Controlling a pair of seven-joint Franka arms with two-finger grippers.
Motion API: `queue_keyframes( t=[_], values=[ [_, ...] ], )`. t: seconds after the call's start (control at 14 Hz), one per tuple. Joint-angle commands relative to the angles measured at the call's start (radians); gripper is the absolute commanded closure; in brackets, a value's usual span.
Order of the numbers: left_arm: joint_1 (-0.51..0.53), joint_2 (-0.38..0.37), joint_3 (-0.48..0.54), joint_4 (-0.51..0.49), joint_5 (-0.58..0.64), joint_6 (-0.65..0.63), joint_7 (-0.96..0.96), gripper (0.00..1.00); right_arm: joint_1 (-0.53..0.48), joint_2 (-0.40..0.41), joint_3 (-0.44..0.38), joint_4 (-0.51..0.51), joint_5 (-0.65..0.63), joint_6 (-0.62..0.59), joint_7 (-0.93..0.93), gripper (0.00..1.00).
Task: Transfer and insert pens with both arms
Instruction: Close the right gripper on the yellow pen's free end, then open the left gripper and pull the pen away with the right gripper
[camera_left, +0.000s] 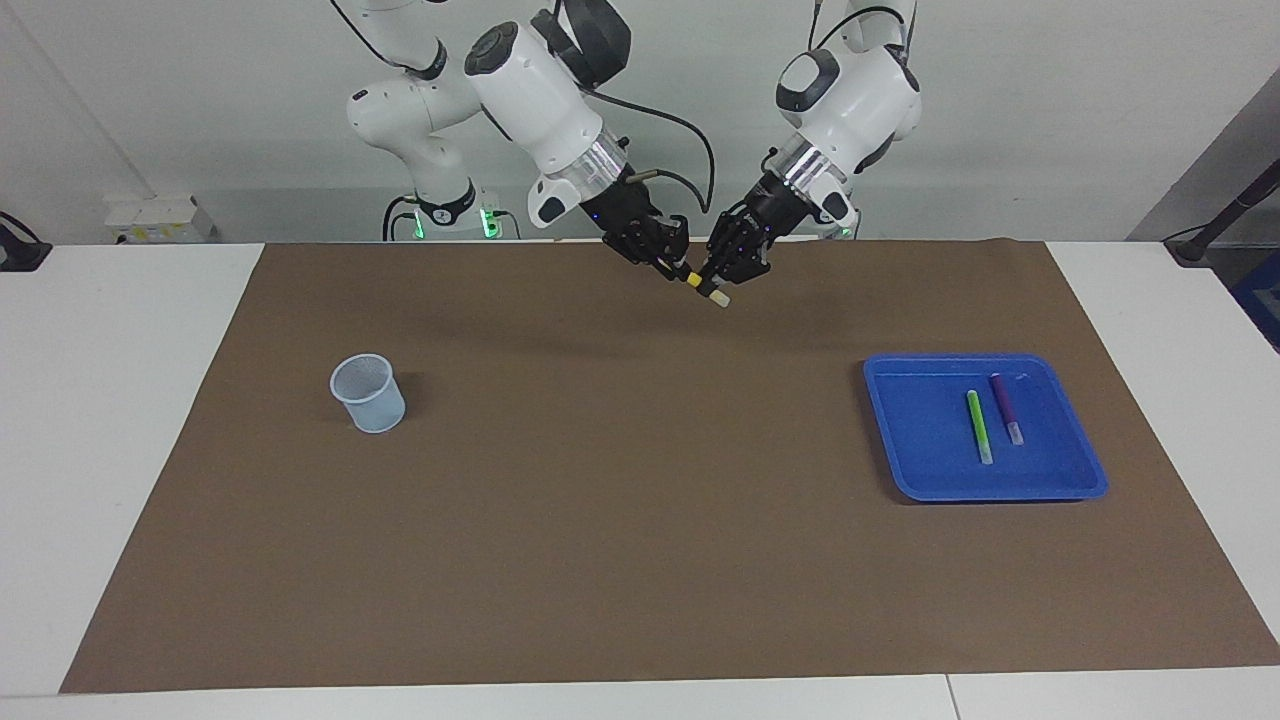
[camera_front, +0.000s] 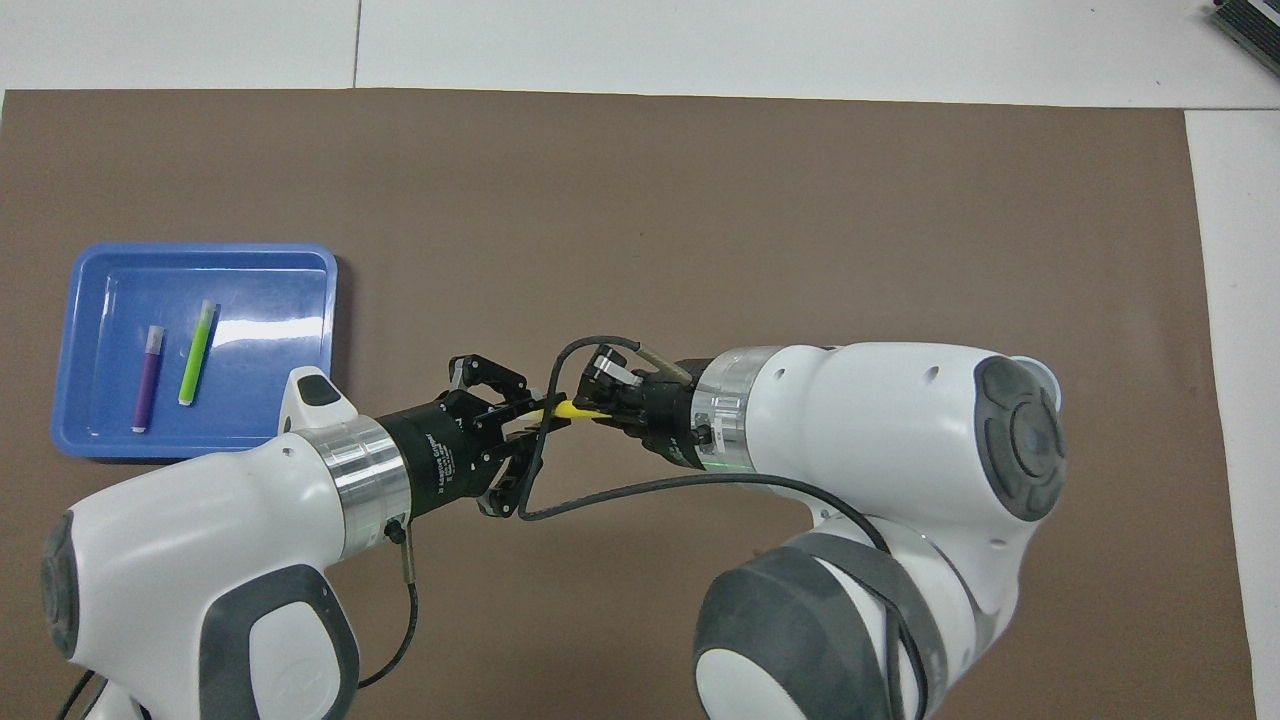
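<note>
Handover is what I read here: both arms meet in the air over the brown mat (camera_left: 600, 480), toward the robots' edge of the bench. My left gripper (camera_left: 722, 278) has its fingers pinching the short yellow marker pen (camera_left: 708, 291) near its pale end, and the right gripper (camera_left: 668, 266) has its fingers pressed onto the same pen's other end — so both hold it at once, I judge. The bright green pen (camera_left: 979, 426) and purple pen (camera_left: 1006, 408) lie side by side in the blue plastic tray (camera_left: 905, 470) at the left arm's end. The pale mesh cup (camera_left: 369, 393) stands at the right arm's end — open mat all around it.
</note>
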Motion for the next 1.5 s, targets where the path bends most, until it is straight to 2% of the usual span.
queue_keyframes(
  t=[0.0,0.14,0.21,0.29,0.43,0.57,0.71,0.93,1.07,1.29,1.43],
  values=[
    [-0.024,-0.024,0.010,-0.025,-0.016,0.022,-0.015,1.00,-0.010,-0.015,0.005,-0.008,0.037,-0.003,-0.012,1.00],
    [-0.024,-0.024,0.010,-0.025,-0.016,0.024,-0.013,1.00,-0.010,-0.019,0.000,-0.005,0.046,-0.007,-0.012,1.00],
    [-0.024,-0.025,0.009,-0.025,-0.016,0.028,-0.012,0.75,-0.010,-0.018,0.000,-0.005,0.048,-0.006,-0.012,1.00],
    [-0.024,-0.025,-0.002,-0.025,-0.016,0.039,-0.003,0.70,-0.010,-0.018,0.000,-0.003,0.048,-0.006,-0.012,1.00],
    [-0.024,-0.033,-0.008,-0.028,-0.013,0.036,0.038,0.53,-0.010,-0.018,0.000,-0.003,0.048,-0.006,-0.012,1.00],
    [-0.021,-0.044,-0.008,-0.028,-0.013,0.024,0.069,0.51,-0.010,-0.016,-0.002,0.004,0.048,-0.006,-0.012,1.00],
    [-0.015,-0.051,-0.008,-0.034,-0.013,0.015,0.082,0.41,-0.012,-0.015,-0.002,0.006,0.048,-0.006,-0.012,1.00],
    [-0.010,-0.059,-0.005,-0.042,-0.013,-0.010,0.124,0.39,-0.016,-0.015,-0.008,0.006,0.045,-0.018,-0.095,1.00],
    [0.033,-0.077,-0.005,-0.056,-0.013,-0.083,0.230,0.39,-0.055,-0.018,-0.008,0.006,0.029,-0.064,-0.185,1.00],
    [0.141,-0.102,-0.003,-0.056,0.002,-0.278,0.435,0.39,-0.102,-0.019,-0.011,0.006,-0.027,-0.133,-0.326,1.00],
    [0.194,-0.108,-0.002,-0.054,0.075,-0.373,0.551,0.39,-0.137,-0.019,-0.011,0.007,-0.110,-0.174,-0.397,1.00]
  ],
)
